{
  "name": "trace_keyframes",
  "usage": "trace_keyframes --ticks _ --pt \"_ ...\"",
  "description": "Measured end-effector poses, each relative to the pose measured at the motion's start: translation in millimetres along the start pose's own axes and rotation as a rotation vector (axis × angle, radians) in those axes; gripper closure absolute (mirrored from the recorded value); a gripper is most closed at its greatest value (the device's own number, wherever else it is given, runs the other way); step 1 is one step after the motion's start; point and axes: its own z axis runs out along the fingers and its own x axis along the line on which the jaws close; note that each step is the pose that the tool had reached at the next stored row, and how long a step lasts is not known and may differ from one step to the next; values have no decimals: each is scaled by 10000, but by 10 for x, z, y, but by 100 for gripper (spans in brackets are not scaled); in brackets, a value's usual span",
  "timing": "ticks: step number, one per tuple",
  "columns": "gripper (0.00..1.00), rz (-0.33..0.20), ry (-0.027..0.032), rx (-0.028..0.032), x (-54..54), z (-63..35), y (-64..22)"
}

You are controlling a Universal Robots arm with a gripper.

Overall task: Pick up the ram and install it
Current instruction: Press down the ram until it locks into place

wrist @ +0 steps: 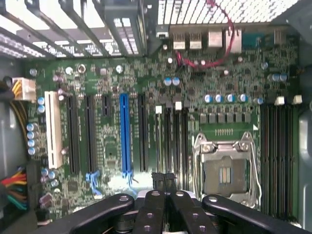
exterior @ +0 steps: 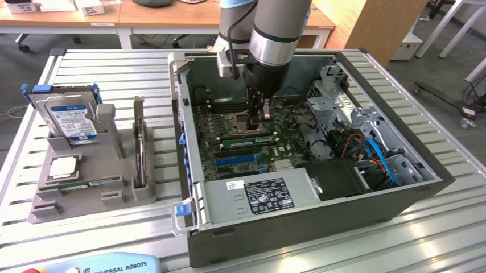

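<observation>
The ram (exterior: pixel 247 139), a long green stick with a pale label, stands on edge in a motherboard slot beside the processor socket (exterior: pixel 235 120) inside the open computer case (exterior: pixel 425 187). My gripper (exterior: pixel 258 118) reaches down into the case, just above the board, close to the stick and the socket. In the wrist view the black fingers (wrist: pixel 157 178) are shut with nothing visible between them. My gripper (wrist: pixel 163 179) hovers over one end of the dark memory slots (wrist: pixel 173 139), next to the empty socket (wrist: pixel 225 168).
A grey parts holder (exterior: pixel 45 207) at the exterior view's left carries a hard drive (exterior: pixel 72 120), a silver processor chip (exterior: pixel 62 166), an upright card (exterior: pixel 139 149) and a thin green strip (exterior: pixel 85 185) in its front groove. Case walls, a power supply (exterior: pixel 262 196) and drive-bay cables (exterior: pixel 376 153) surround the board.
</observation>
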Motion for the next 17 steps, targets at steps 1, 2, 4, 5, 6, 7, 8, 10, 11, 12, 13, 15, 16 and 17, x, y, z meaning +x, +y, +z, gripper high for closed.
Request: trace_keyframes --ticks 1,2,4,5,6,7,8,10,11,12,13,15,16,17 --pt "90 -1 0 0 -1 0 -22" --pt "90 -1 -1 0 -2 -1 -45" --pt "90 0 -1 0 -4 -2 -82" --pt "90 0 -1 0 -5 -2 -97" --pt "90 0 0 0 -6 -2 -112" --pt "90 0 0 0 -7 -3 -126" --pt "90 -1 -1 0 -7 -2 -137" --pt "90 -1 -1 0 -8 -3 -144" --pt "90 0 0 0 -8 -3 -145" --pt "90 0 0 0 -8 -3 -145" --pt "90 0 -1 0 -8 -3 -145" --pt "90 0 0 0 -8 -3 -145" --pt "90 0 0 0 -8 -3 -145" --pt "90 0 0 0 -8 -3 -145"
